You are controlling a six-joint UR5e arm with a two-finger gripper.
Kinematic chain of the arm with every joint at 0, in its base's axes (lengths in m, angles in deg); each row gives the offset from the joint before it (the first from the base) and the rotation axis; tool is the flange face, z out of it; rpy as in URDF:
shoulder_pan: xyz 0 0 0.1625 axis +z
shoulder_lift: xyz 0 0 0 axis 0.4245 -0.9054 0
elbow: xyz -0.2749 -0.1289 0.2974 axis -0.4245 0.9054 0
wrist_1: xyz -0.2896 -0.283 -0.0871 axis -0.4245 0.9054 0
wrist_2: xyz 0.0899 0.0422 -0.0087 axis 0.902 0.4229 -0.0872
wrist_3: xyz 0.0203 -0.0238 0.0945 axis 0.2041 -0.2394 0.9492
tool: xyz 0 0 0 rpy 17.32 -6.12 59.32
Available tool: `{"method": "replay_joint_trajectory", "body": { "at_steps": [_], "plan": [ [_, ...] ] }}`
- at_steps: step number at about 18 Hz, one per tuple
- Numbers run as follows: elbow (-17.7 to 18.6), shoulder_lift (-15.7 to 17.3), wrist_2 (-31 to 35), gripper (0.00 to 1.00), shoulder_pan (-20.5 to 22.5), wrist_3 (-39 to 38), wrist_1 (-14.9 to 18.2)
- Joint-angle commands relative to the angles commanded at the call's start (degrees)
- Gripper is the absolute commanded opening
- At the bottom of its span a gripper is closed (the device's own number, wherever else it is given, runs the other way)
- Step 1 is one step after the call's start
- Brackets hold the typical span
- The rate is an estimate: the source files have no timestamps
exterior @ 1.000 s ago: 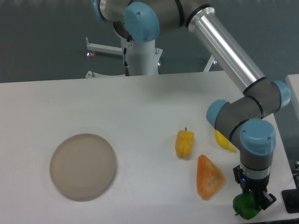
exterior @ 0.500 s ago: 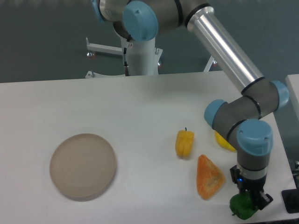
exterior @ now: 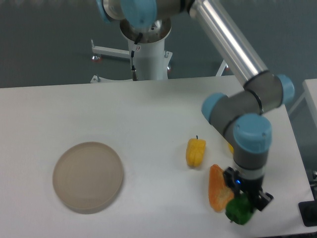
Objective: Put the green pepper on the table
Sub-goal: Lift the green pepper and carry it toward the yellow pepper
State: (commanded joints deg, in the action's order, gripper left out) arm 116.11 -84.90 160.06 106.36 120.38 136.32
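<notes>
The green pepper is small, glossy and dark green, at the front right of the white table. My gripper points down at a slight tilt and is shut on the pepper. The pepper is well above the tabletop, not resting on it. The pepper hangs right beside the lower right edge of an orange wedge-shaped piece. The gripper's fingers are mostly hidden behind the wrist and the pepper.
A yellow pepper with a dark stem lies left of the arm. A yellow object is mostly hidden behind the forearm. A round tan-grey disc plate sits at the front left. A dark object stands at the right edge.
The arm has swung left, carrying the green pepper from near the table's front right edge toward the orange wedge. The pepper stays in the gripper.
</notes>
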Motion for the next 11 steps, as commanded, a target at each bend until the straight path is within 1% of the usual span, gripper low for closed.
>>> {"method": "replay_joint_trajectory", "body": {
  "at_steps": [3,6,9,11],
  "plan": [
    [8.52,6.24,-1.06,0.28,-0.18,-4.4,0.09],
    [17.14,11.34,-1.23,0.28,-1.41,-6.34,-0.35],
    [22.95,15.13,-1.23,0.28,-3.07,-7.57,-0.61],
    [25.07,16.45,-1.23,0.28,-4.22,-9.67,-0.7]
  ]
}}
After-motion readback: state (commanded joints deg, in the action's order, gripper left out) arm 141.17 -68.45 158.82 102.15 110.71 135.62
